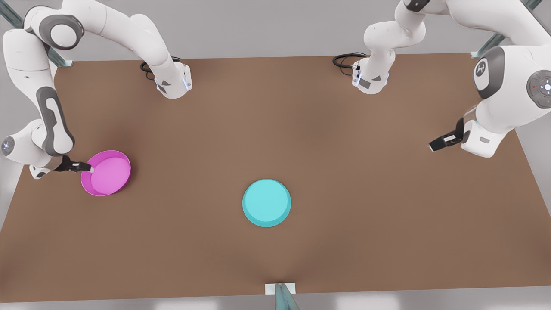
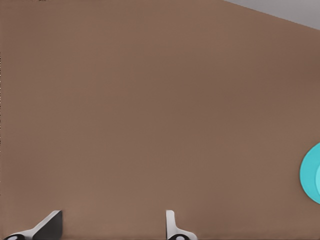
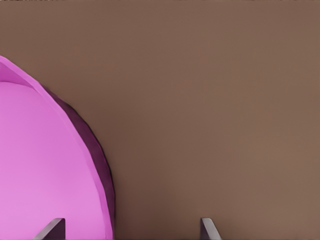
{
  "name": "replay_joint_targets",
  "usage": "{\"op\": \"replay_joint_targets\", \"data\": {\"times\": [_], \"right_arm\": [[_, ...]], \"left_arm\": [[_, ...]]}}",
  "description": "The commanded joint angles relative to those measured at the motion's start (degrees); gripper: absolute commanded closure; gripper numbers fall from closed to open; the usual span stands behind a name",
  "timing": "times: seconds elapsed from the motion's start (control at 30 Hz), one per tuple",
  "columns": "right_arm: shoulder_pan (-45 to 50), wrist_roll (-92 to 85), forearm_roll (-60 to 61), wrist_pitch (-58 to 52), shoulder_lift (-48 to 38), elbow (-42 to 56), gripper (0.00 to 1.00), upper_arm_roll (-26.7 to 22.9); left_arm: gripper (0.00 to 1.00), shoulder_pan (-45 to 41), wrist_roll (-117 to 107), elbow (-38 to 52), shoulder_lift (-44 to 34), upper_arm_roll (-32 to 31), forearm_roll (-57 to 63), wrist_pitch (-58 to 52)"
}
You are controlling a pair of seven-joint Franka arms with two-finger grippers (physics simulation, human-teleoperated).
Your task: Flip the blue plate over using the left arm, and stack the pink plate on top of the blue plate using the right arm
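The blue plate (image 1: 267,202) lies mid-table with its flat base up and its rim down; its edge also shows in the left wrist view (image 2: 311,172). The pink plate (image 1: 109,174) sits open side up at the front view's left. My right gripper (image 1: 89,169) is at the pink plate's rim (image 3: 102,190), open (image 3: 131,230), with one finger over the dish's inside and the other outside it. My left gripper (image 1: 435,145) hangs open (image 2: 110,225) over bare table at the front view's right, far from the blue plate.
The brown table (image 1: 366,193) spans the scene. Both arm bases (image 1: 174,84) (image 1: 370,79) stand at its back edge with black cables beside them. A metal post (image 1: 282,295) sits at the middle of the front edge.
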Motion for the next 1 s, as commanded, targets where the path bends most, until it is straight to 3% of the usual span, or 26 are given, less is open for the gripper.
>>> {"op": "replay_joint_targets", "data": {"times": [0.0, 0.3, 0.33, 0.37, 0.43, 0.6, 0.67, 0.8, 0.97], "right_arm": [[-0.1, -7.0, 0.6, 4.3, 0.2, -0.3, 0.00, 0.0], [-1.0, -7.0, 1.0, 4.3, 0.0, -2.3, 0.00, 1.9], [-1.0, -7.0, 1.0, 4.3, 0.0, -2.3, 0.08, 1.9], [-1.0, -7.0, 1.0, 4.3, 0.0, -2.3, 0.23, 1.9], [-1.0, -7.0, 1.0, 4.3, 0.0, -2.4, 0.35, 2.1], [-1.0, -6.9, 1.0, 4.1, -0.5, -2.4, 0.41, 3.1], [-0.9, -6.9, 1.0, 4.0, -0.7, -2.6, 0.56, 3.2], [-1.0, -7.7, 1.0, 4.0, -0.7, -2.6, 0.76, 3.3], [-1.0, -7.8, 1.0, 3.2, -1.3, -3.0, 0.79, 5.0]], "left_arm": [[0.00, 0.0, 15.9, 0.0, -0.1, 0.1, 0.3, -2.6], [0.00, 0.0, 16.1, 0.1, -0.3, 0.1, -0.1, -2.6], [0.00, -0.1, 16.1, 0.1, -0.3, 0.1, 0.0, -2.5], [0.00, 0.0, 16.4, 0.1, -0.2, 0.1, 0.1, -2.5], [0.00, 0.0, 16.2, 0.9, -0.2, 0.1, 0.0, -2.5], [0.00, -0.1, 16.1, 0.9, -0.2, 0.1, -0.2, -2.5], [0.00, -0.1, 16.1, 0.9, -0.2, 0.0, -0.2, -2.5], [0.00, -0.4, 16.0, 0.9, -0.6, -0.5, -0.3, -2.6], [0.00, -0.5, 16.1, 2.8, -0.2, -0.5, -0.2, -3.5]]}}
